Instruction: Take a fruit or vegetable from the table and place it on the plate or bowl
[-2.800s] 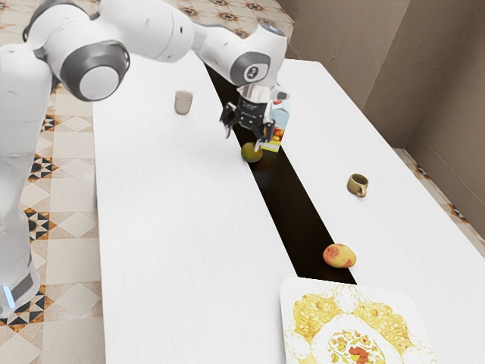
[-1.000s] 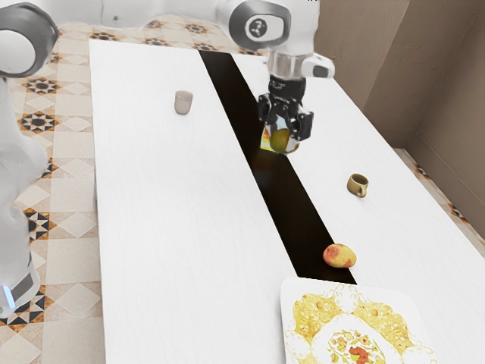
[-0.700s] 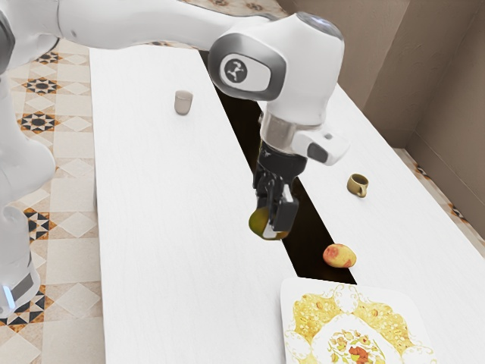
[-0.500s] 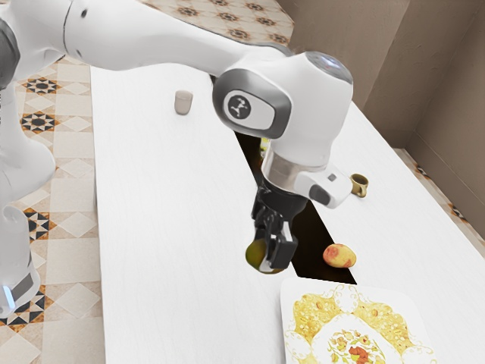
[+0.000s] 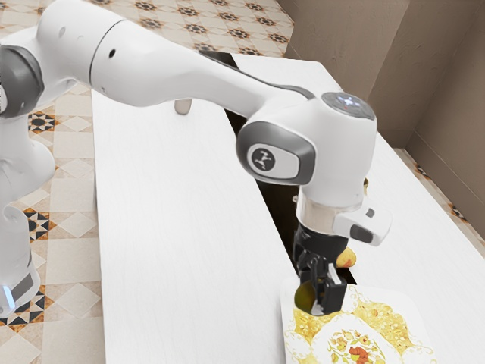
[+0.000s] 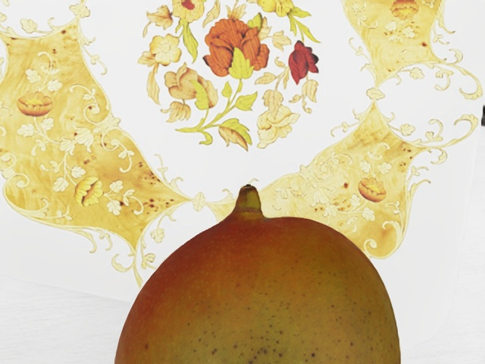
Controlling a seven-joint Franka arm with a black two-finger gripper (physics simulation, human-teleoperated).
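My gripper [image 5: 319,294] is shut on a green-and-orange mango [image 5: 306,294], holding it just above the exterior view's left corner of the square plate [image 5: 383,322]. The plate is white with yellow ornaments and a flower motif. In the wrist view the mango [image 6: 261,296] hangs right under my hand, stem end up, with the plate's flower centre [image 6: 227,53] beyond it. A second orange-red fruit [image 5: 347,258] lies on the table just behind the gripper, mostly hidden by my hand.
A dark strip [image 5: 276,208] runs lengthwise down the middle of the white table [image 5: 174,227]. A small grey cup [image 5: 182,108] peeks out under my arm at the far side. A tiled floor lies off the table's left edge in the exterior view.
My arm has carried the mango from the table's far middle down along the dark strip to above the plate's corner. The gripper has stayed shut on it.
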